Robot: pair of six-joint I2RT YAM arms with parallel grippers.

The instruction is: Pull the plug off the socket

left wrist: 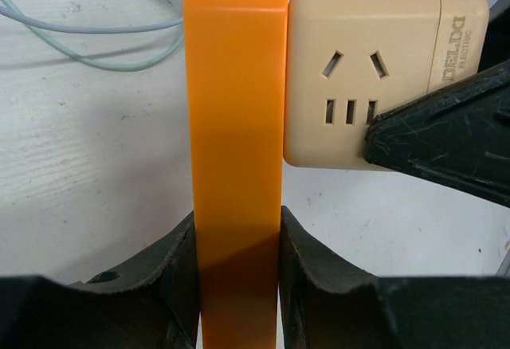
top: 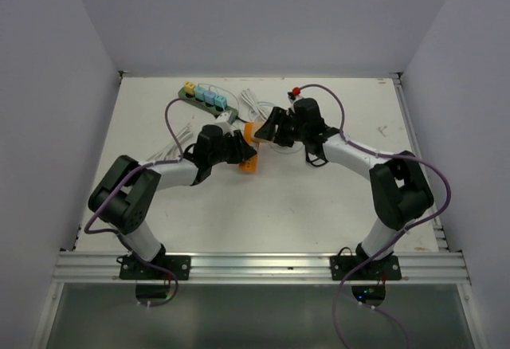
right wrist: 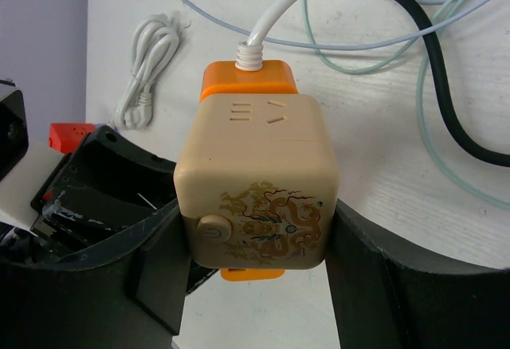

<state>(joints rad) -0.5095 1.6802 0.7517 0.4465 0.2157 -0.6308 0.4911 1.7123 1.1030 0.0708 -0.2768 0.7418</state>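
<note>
The dark-green power strip [top: 209, 103] lies at the back left with several coloured plugs in it; neither gripper is at it. My left gripper [top: 239, 149] [left wrist: 239, 285] is shut on a shorter orange strip [left wrist: 236, 126] [top: 250, 162], one finger on each long side. A beige cube adapter [right wrist: 255, 182] [left wrist: 362, 78] with a dragon picture sits flush against the orange strip's [right wrist: 248, 80] face. My right gripper [top: 272, 127] [right wrist: 255, 237] is shut on the cube, one finger on each side. One of its black fingers [left wrist: 446, 138] shows in the left wrist view.
A tangle of white, pale-green and black cords [right wrist: 446, 86] [top: 255, 107] lies behind the orange strip. A coiled white cable [right wrist: 148, 66] and a small red part [right wrist: 68, 135] [top: 296, 91] lie near the left arm. Walls close in the table's left, back and right edges.
</note>
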